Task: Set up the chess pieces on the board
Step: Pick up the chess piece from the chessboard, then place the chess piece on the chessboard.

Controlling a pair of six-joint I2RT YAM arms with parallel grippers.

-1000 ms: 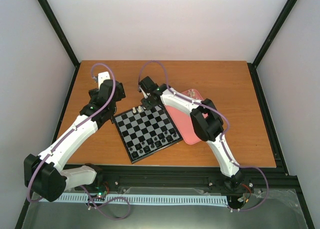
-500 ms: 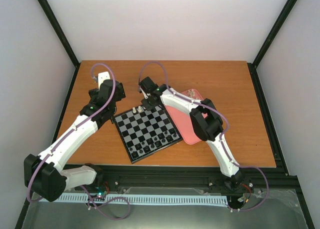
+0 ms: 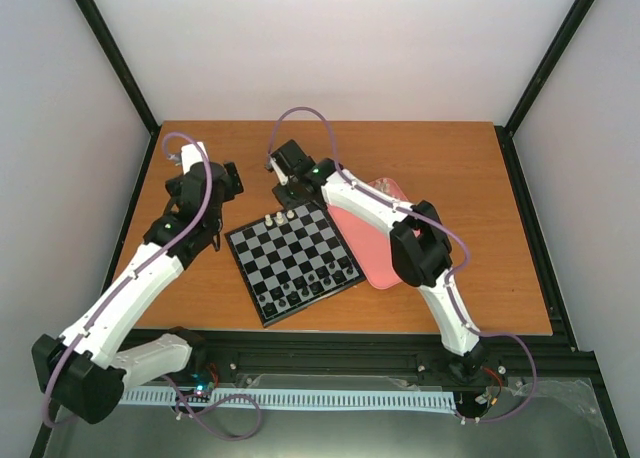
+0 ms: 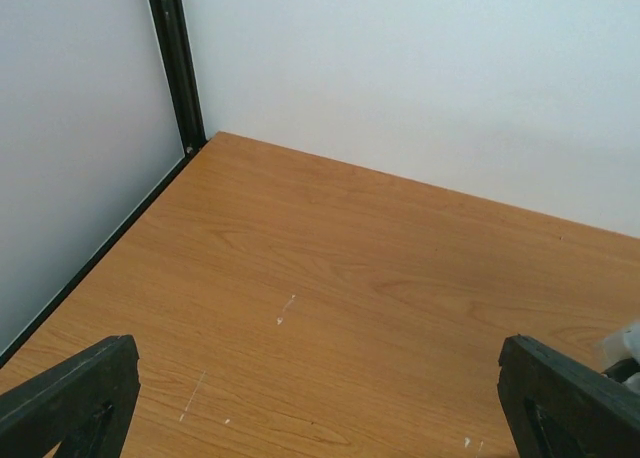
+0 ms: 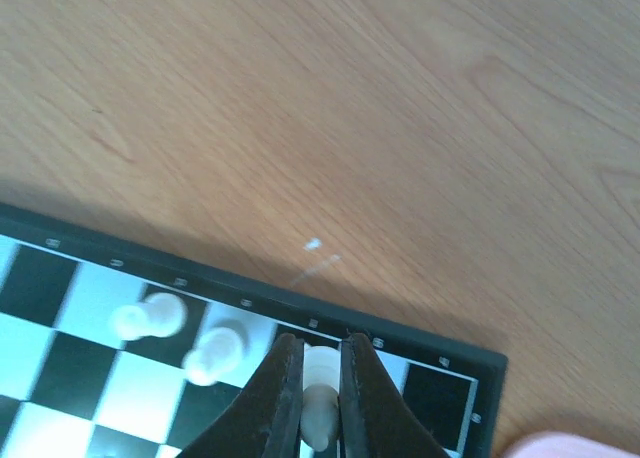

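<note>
The board lies mid-table, turned a little. Three white chess pieces stand in its far row, and they show blurred in the right wrist view. My right gripper is shut above the third white piece, which stands upright on a far-row square beside the black frame. From above, that gripper hangs at the board's far corner. My left gripper is open over bare wood, its fingers wide apart. It sits left of the board.
Small dark chess figures stand in the board's two near rows. A pink tray lies right of the board, under the right arm. White walls and black frame posts close in the back and both sides of the table.
My right gripper has shut and drawn back toward the far edge. The left arm has risen a little.
</note>
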